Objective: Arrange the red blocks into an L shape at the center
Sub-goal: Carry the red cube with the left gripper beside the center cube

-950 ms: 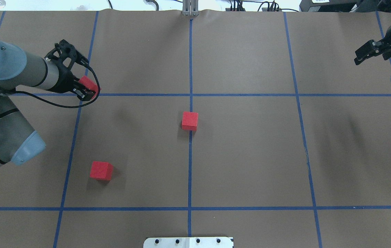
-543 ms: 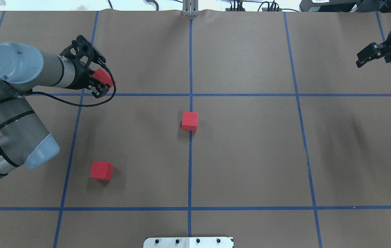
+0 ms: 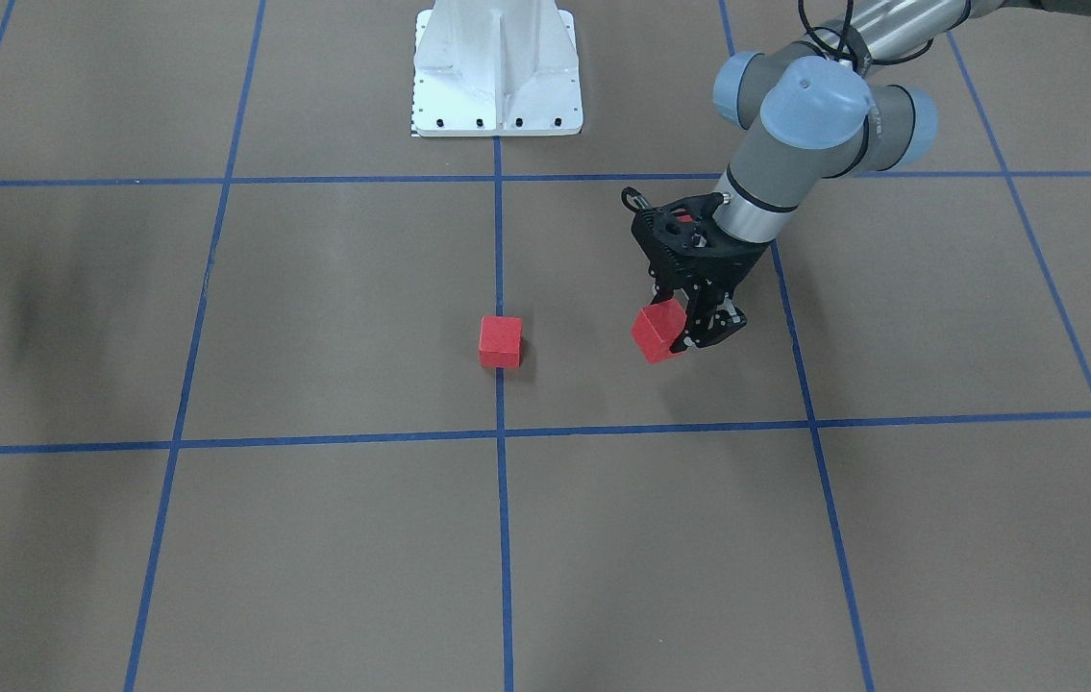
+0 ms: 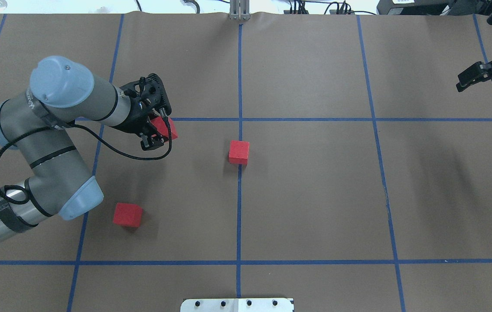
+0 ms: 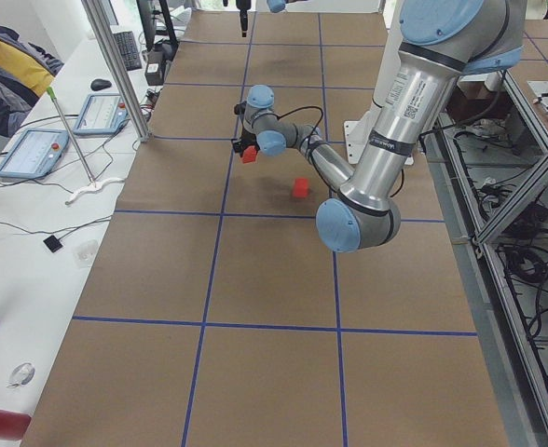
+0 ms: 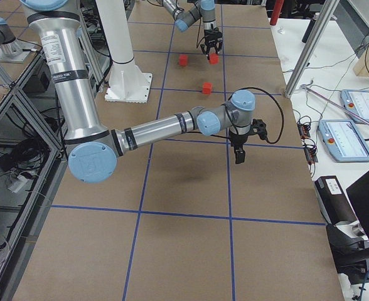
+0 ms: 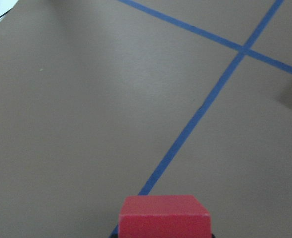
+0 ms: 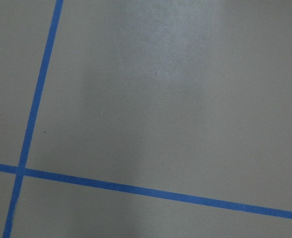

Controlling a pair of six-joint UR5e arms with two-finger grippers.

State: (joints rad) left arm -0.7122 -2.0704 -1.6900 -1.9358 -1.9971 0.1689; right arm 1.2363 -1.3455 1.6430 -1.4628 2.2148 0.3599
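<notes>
One red block (image 4: 239, 151) (image 3: 501, 341) sits on the middle vertical tape line (image 4: 239, 203) at the center of the brown floor. A second red block (image 4: 127, 214) lies to the near left by the left arm's elbow. My left gripper (image 4: 160, 135) (image 3: 672, 333) is shut on the third red block (image 4: 167, 128) (image 3: 656, 333) (image 7: 164, 216), held tilted above the floor, left of the center block. My right gripper (image 4: 471, 79) (image 6: 238, 155) hovers at the far right edge with nothing in it. Its jaws are wide open.
The white robot base (image 3: 497, 67) (image 4: 237, 304) stands at the near edge on the middle line. An aluminium post (image 4: 239, 11) rises at the far edge. A person (image 5: 4, 65) sits at a side table with tablets (image 5: 32, 154) beyond it.
My left arm has carried the held red block rightward and nearer, across the horizontal tape line toward the center block. My right gripper has drifted slightly right. The two resting blocks have not moved.
</notes>
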